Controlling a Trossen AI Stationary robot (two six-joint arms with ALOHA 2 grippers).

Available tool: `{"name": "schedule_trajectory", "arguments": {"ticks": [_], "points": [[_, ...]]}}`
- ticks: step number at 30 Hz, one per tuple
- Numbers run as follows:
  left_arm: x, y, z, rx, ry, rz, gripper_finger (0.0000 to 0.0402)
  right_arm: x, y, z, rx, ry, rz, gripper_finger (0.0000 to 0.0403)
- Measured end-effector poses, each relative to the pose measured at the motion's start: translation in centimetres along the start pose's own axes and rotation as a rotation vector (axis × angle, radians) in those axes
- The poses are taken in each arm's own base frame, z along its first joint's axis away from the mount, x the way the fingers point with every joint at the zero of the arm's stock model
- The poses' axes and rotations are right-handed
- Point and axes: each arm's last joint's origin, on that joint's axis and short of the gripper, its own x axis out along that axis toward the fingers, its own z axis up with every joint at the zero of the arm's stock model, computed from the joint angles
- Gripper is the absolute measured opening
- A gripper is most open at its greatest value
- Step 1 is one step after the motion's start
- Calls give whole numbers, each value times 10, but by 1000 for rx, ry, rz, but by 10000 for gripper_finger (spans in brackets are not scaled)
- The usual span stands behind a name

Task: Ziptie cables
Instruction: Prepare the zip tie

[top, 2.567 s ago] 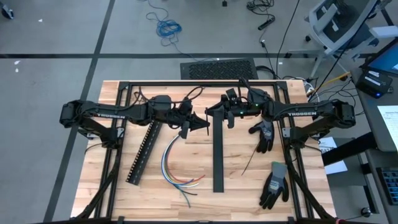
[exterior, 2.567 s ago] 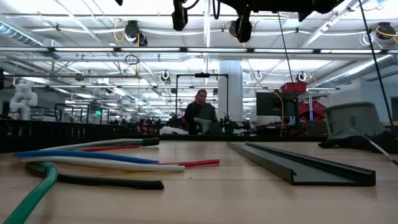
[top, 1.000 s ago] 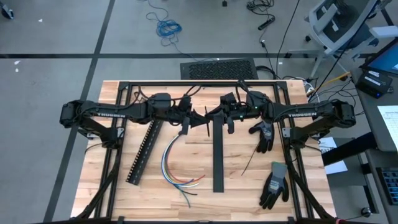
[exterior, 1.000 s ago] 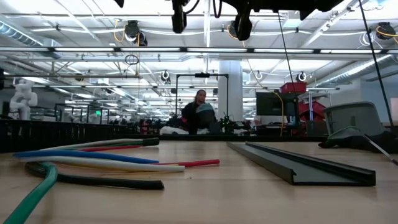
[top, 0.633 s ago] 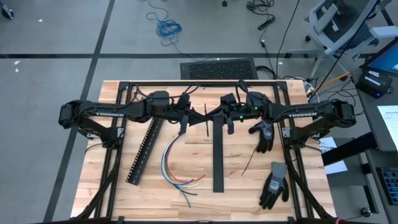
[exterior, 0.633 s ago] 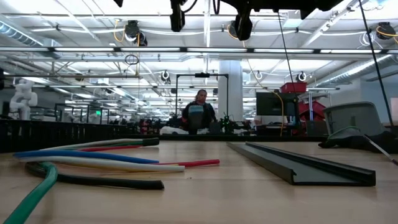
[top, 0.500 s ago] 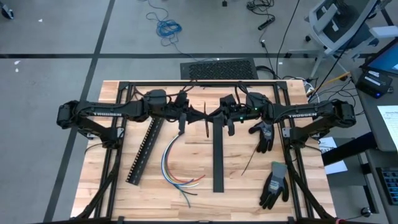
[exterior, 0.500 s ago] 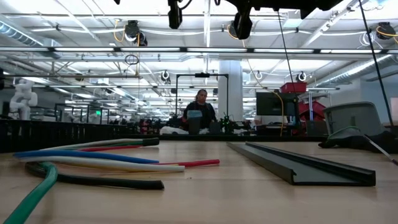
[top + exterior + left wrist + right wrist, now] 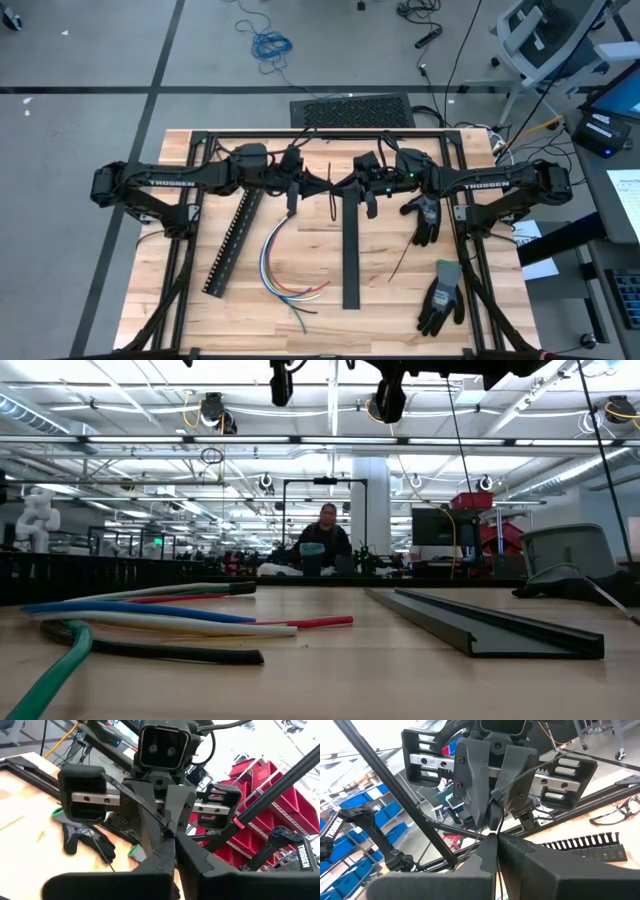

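Observation:
The cables (image 9: 283, 266) lie loose on the wood near the table's middle, a curved bundle of yellow, green, blue, white and red wires; the low view shows them lying flat (image 9: 150, 616). No gripper touches them. My left gripper (image 9: 312, 184) and right gripper (image 9: 346, 186) face each other tip to tip, raised above the table's far middle. Both are shut on a thin black zip tie (image 9: 331, 194) that runs between them. In the left wrist view the right gripper (image 9: 170, 817) stands straight ahead, and in the right wrist view the left gripper (image 9: 492, 802) does. My left gripper pinches the black zip tie between its two fingertips, coming level from the table's left. The strip (image 9: 142, 807) leaves the tips and slants away in the air, lifted clear of the table. Which end it has cannot be told. My right gripper pinches the same zip tie at its fingertips, level from the table's right. A thin stretch of the strip (image 9: 498, 825) rises from its tips toward the left gripper. The tie hangs clear of the table.
A long black channel (image 9: 350, 248) lies right of the cables and a slotted black strip (image 9: 229, 245) left of them. Two gloves (image 9: 424, 216) (image 9: 441, 296) and a spare zip tie (image 9: 400, 262) lie on the right. A person (image 9: 323, 538) sits far behind the table.
My left gripper has drawn a little toward the table's far side, still shut. The zip tie between the grippers has swung with it and now lies more along the near-far line. My right gripper has moved a little toward the table's near side.

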Motion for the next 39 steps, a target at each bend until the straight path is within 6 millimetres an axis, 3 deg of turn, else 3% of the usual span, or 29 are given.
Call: {"name": "schedule_trajectory", "arguments": {"ticks": [9,14,20,29,35,39], "points": [[1,-5,1,54,-20,-35,139,0,0,0,3,-2,-2,0],[1,-7,0,57,3,-73,178,0,0,0,4,2,-1,0],[0,-8,-3,52,81,-149,182,0,0,-1,4,6,1,0],[-15,-10,-5,39,171,-105,183,0,-1,-1,5,10,-4,0],[-45,-17,19,148,-10,66,183,0,-1,-2,-37,19,-9,0],[-46,-10,27,93,-86,105,183,0,-3,-4,-49,41,-24,0]]}}
